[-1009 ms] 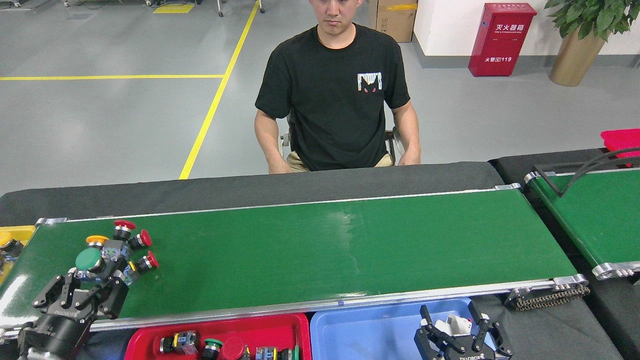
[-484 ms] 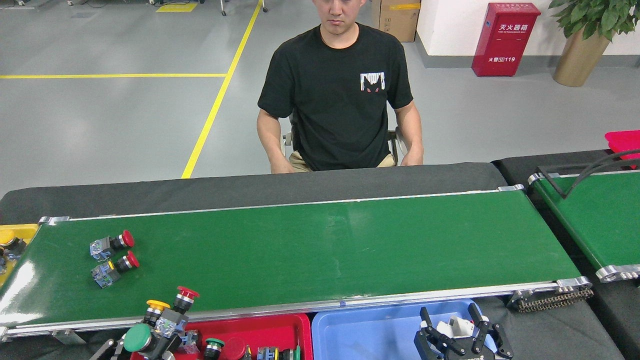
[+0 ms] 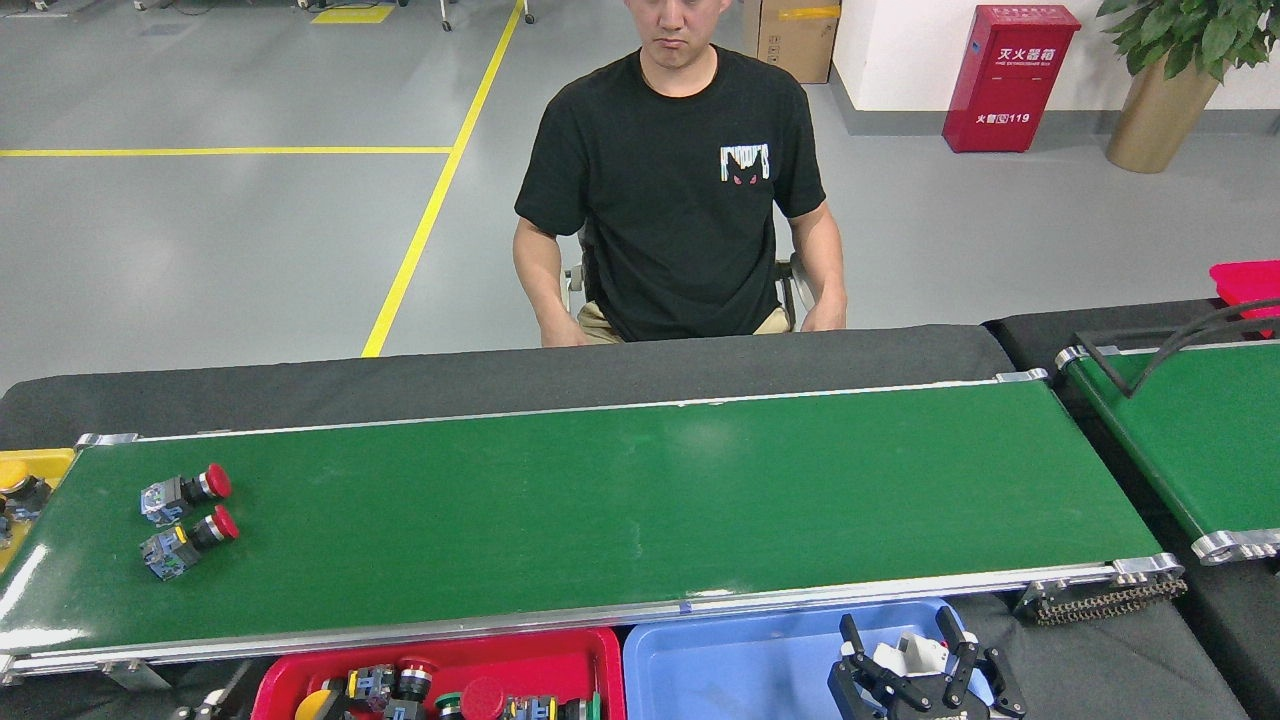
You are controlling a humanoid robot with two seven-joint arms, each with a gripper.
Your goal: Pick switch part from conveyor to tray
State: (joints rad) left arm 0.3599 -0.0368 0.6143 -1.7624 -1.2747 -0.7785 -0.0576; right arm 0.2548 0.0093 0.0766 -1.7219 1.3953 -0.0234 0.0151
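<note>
Yellow tray (image 3: 40, 465) at far left edge, partly cut off. My left gripper (image 3: 212, 708) barely visible at bottom edge by red tray (image 3: 560, 655); jaw state cannot tell. Two red-capped switch parts (image 3: 187, 487) (image 3: 190, 535) lie on their sides near left end of conveyor (image 3: 640, 500), just beside each other. Belt right of them bare to far roller. Red tray holds several switch parts. Blue tray (image 3: 720, 660) alongside. My right gripper (image 3: 915, 660) over blue tray, fingers spread around white piece (image 3: 915, 652); contact unclear. Person (image 3: 680, 190) seated behind the belt.
</note>
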